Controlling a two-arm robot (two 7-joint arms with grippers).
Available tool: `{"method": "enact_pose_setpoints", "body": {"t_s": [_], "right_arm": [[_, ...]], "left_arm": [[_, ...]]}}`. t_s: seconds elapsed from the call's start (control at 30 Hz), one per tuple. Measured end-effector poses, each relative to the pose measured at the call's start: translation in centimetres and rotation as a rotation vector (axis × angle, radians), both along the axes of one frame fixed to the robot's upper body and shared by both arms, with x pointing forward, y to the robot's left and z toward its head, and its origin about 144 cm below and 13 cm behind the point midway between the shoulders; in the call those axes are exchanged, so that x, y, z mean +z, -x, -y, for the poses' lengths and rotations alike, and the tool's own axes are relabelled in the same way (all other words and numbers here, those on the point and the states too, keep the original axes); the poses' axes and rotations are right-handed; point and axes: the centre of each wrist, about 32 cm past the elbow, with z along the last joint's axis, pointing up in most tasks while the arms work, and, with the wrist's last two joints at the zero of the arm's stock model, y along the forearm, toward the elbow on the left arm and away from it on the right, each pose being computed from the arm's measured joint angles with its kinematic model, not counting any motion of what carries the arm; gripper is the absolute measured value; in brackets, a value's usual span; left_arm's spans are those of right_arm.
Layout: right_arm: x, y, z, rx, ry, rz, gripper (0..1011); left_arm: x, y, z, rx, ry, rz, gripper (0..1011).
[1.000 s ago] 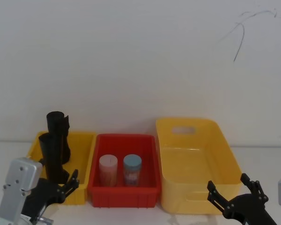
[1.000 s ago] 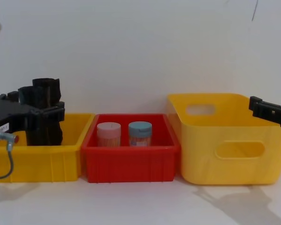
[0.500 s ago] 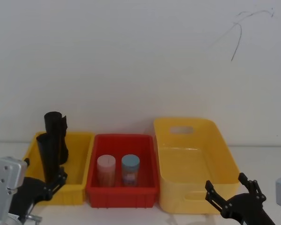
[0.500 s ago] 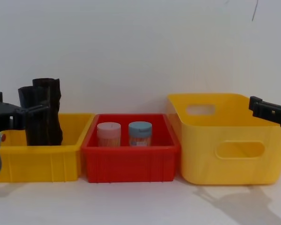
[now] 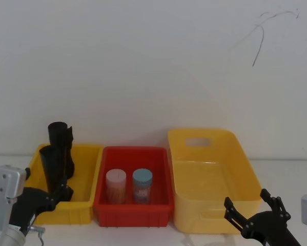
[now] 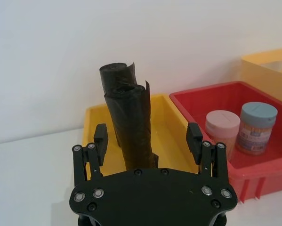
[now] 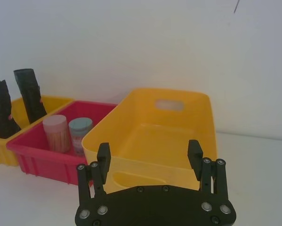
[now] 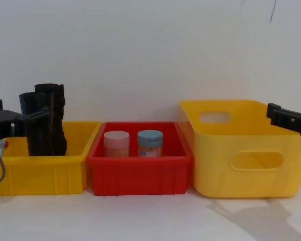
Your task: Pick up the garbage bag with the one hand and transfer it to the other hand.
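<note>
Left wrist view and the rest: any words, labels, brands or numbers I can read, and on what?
None can be read.
Pink-lidded jar and blue-lidded jar in the red bin: mottled sides, too blurred for any print.
Wall mark: a scribble, no letters.
Left gripper, open near the garbage bag: no print.

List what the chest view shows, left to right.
Black rolled plastic garbage bag in the low yellow plastic bin → pink-lidded jar → blue-lidded jar, both in the red plastic bin → tall yellow plastic basket → right gripper.

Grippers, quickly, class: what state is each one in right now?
Left gripper: open, holding nothing; the garbage bag is not gripped.
Right gripper: open, holding nothing.
</note>
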Motion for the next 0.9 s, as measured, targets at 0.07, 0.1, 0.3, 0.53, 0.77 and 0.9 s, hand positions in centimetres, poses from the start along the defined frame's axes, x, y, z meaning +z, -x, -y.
{"method": "enact_pose_setpoints", "body": {"t_s": [0.07,0.1,0.3,0.53,0.77,0.9], "right_arm": [[0.0,0.0,0.0,0.000,0.000,0.000,1000],[0.0,0.0,0.0,0.000,0.000,0.000,1000],[0.0,0.0,0.0,0.000,0.000,0.000,1000],[0.0,0.0,0.0,0.000,0.000,0.000,1000],[0.0,0.0,0.0,0.000,0.000,0.000,1001],[0.0,0.0,0.0,0.000,0.000,0.000,1000]], "left_arm": [[-0.1,-0.4,-0.1,0.000,0.003,0.003,1002],[-0.1,-0.5,-0.1,0.000,0.004,0.003,1001],[-0.3,-1.3,-0.1,0.009,0.010,0.012,1002],[-0.4,-2.1,-0.2,0.027,0.016,0.025,1002],[-0.5,-2.8,-0.4,0.048,0.027,0.038,1002],[-0.6,-3.2,-0.5,0.056,0.032,0.042,1002]]}}
